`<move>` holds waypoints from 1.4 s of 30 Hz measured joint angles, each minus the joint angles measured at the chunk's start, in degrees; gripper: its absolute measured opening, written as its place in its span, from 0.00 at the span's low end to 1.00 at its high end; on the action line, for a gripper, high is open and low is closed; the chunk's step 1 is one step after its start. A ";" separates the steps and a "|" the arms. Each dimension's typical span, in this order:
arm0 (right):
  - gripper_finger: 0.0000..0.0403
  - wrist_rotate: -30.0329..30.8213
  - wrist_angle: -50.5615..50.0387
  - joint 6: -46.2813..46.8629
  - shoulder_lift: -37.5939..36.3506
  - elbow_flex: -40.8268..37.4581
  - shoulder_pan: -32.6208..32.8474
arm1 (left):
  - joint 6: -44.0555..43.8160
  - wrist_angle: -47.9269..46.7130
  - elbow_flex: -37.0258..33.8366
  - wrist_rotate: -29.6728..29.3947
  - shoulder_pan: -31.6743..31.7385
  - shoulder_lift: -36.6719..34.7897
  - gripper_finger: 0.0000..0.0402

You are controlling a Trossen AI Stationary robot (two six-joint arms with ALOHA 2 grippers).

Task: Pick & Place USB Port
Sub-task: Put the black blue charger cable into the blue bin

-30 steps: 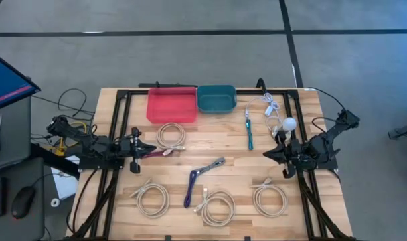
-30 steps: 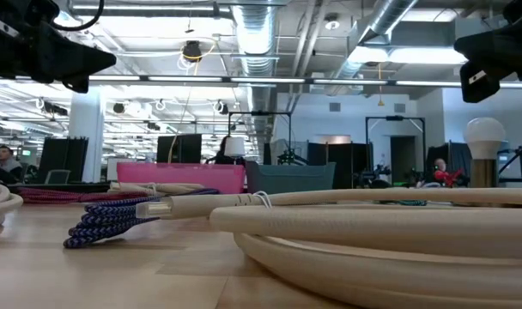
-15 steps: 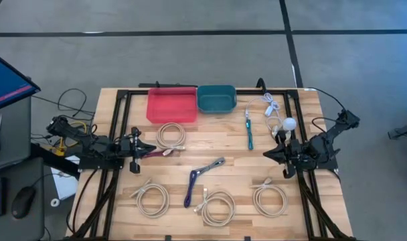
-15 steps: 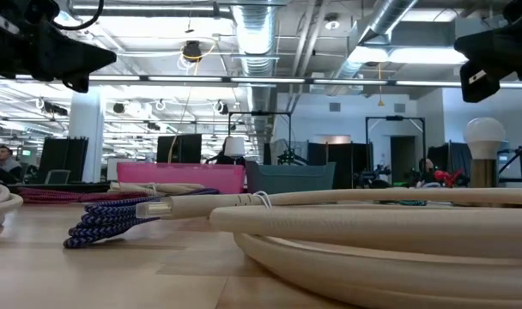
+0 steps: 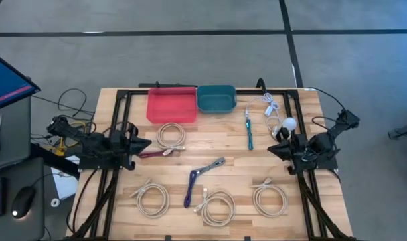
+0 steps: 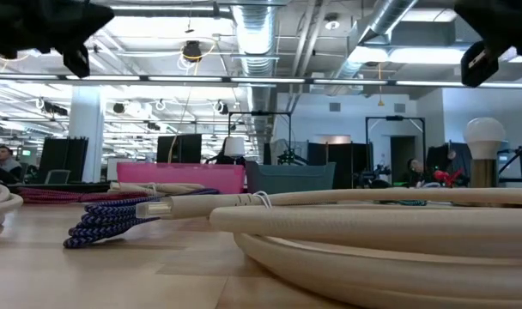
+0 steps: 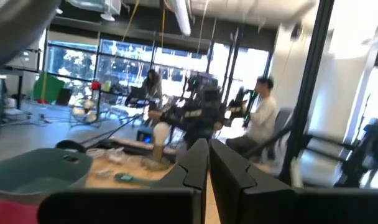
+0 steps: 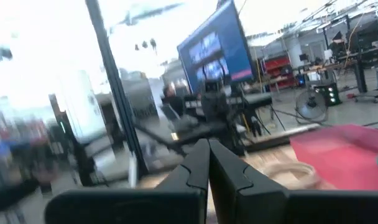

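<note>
So both my arms were parked at the sides of the table [image 5: 210, 144] at that point. My left gripper [image 5: 144, 142] sat over the left edge, fingers pinched together with nothing between them; in my left wrist view the two dark fingers [image 7: 192, 168] were pressed side by side. My right gripper [image 5: 273, 148] was the same deal over on the right edge, fingers [image 8: 198, 165] squeezed closed and empty, pointing in toward the middle.

The cables were all lying loose on the wood. A maroon cable [image 5: 153, 153] lay just right of my left gripper, next to a cream coil [image 5: 171, 135] that sat near the red bin [image 5: 171, 105]. The teal bin [image 5: 216, 98] was touching the red one on its right, both at the far edge. A blue braided cable [image 5: 200, 177] lay around the middle, and a teal cable [image 5: 249, 130] ran near-to-far to the right of it. Three more cream coils sat along the near side: one on the left [image 5: 152, 198], one in the middle [image 5: 218, 206], one on the right [image 5: 270, 199]. A white cable [image 5: 270, 106] and a small white bulb [image 5: 289, 124] were at the far right, close to my right arm.

People were in the room beyond the table.
</note>
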 joint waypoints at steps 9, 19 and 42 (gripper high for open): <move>0.00 7.10 -0.47 3.87 -0.02 4.86 0.04 | -8.68 1.91 0.53 -5.38 0.00 0.23 0.04; 0.00 16.66 -14.51 12.24 2.35 12.69 0.13 | -8.49 1.79 7.61 -12.29 0.00 11.90 0.04; 0.00 38.15 -29.25 15.69 34.19 36.17 -3.72 | -8.01 1.83 16.98 -17.84 0.00 25.81 0.04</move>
